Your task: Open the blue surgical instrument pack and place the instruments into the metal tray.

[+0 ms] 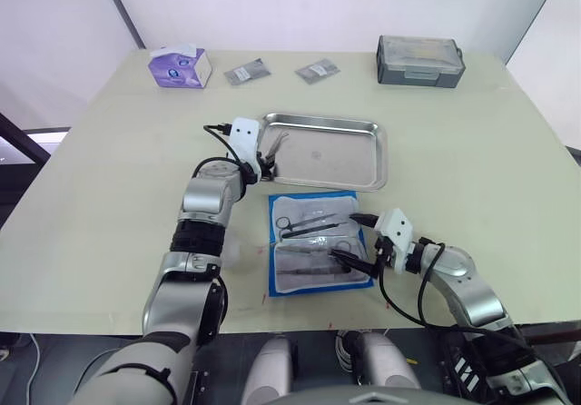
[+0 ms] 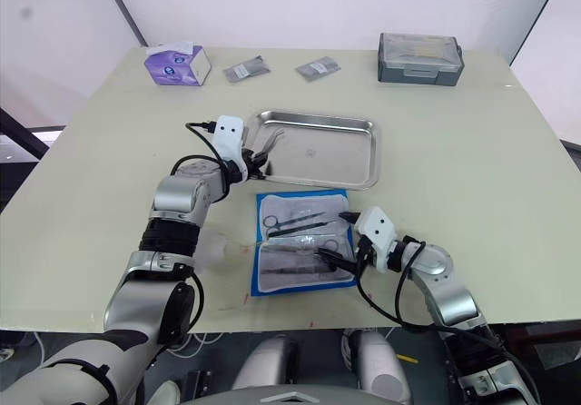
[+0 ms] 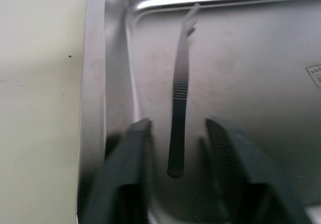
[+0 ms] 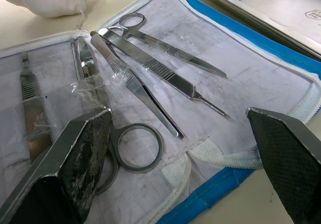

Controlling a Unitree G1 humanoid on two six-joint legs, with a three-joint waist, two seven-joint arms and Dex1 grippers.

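Blue pack (image 1: 318, 242) lies unzipped and flat just in front of the shiny steel tray (image 1: 363, 164), clear lining up, w/ ring-handled scissors (image 4: 165, 48) and ribbed forceps inside. Slim ridged tweezers (image 3: 179, 108) lie in the tray's left corner. Left gripper (image 3: 175, 148) open, straddling them. Right gripper (image 1: 354, 239) open wide at pack's right edge. Purple tissue box (image 1: 180, 66), foil packets (image 1: 247, 72), grey lidded box (image 1: 420, 60) at table's far side.
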